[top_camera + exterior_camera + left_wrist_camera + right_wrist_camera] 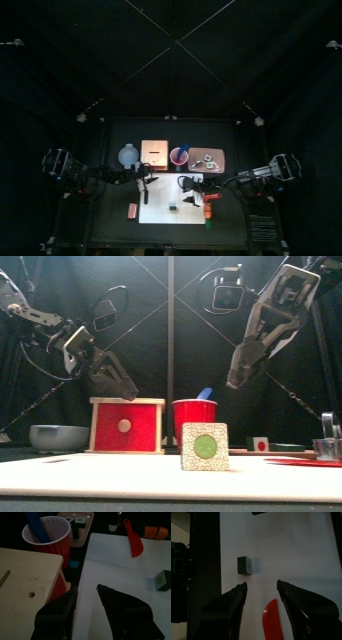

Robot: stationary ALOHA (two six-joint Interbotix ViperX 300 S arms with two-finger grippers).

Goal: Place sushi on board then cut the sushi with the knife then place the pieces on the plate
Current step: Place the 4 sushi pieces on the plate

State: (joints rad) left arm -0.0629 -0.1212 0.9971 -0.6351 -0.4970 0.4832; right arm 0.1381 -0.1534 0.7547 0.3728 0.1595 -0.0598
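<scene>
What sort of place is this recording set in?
Probably a robot test booth, not a kitchen: black curtains behind a small table, with a white cutting board, red cup and toy sushi piece.

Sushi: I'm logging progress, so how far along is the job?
So far: a sushi block stands on the white board. In hand: nothing; left gripper and right gripper hover open, the red knife lying on the board. Left, apparently: cutting, then moving pieces to the pink tray.
</scene>
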